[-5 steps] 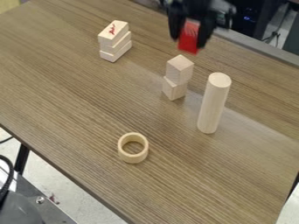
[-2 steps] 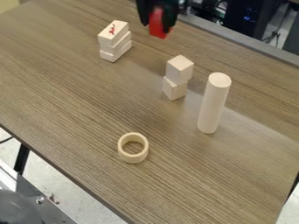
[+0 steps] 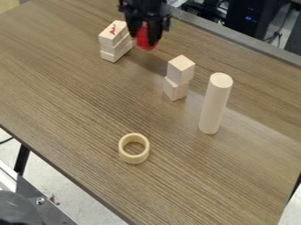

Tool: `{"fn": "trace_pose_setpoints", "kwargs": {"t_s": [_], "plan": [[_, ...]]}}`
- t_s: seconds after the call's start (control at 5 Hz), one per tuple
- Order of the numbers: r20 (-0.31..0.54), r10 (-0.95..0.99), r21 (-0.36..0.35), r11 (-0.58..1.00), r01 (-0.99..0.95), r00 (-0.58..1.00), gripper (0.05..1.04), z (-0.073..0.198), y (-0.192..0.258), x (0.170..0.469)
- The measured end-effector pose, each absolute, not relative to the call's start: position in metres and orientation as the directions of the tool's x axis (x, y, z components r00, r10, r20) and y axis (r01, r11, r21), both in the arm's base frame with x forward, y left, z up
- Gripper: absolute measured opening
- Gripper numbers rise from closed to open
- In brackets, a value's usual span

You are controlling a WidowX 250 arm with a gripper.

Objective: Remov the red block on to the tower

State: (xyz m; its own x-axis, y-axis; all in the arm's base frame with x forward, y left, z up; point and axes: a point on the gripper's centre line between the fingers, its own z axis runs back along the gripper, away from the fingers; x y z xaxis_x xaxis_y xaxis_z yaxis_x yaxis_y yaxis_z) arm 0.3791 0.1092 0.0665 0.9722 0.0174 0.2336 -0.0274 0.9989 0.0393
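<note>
No readable text: only a red handwriting-like mark [image 3: 113, 30], letters too blurry to make out, on the upper face of the top pale block [image 3: 120, 28] in the three-block stack [image 3: 115, 47], toward the surface's [image 3: 76, 101] far side.
</note>
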Motion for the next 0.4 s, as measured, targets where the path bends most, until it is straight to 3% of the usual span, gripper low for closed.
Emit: {"fn": "trace_pose_setpoints", "kwargs": {"t_s": [0.4], "plan": [[0.217, -0.022, 0.048, 0.999, 0.012, 0.976, 0.563, 0.0428, 0.1195, 0.3801]]}}
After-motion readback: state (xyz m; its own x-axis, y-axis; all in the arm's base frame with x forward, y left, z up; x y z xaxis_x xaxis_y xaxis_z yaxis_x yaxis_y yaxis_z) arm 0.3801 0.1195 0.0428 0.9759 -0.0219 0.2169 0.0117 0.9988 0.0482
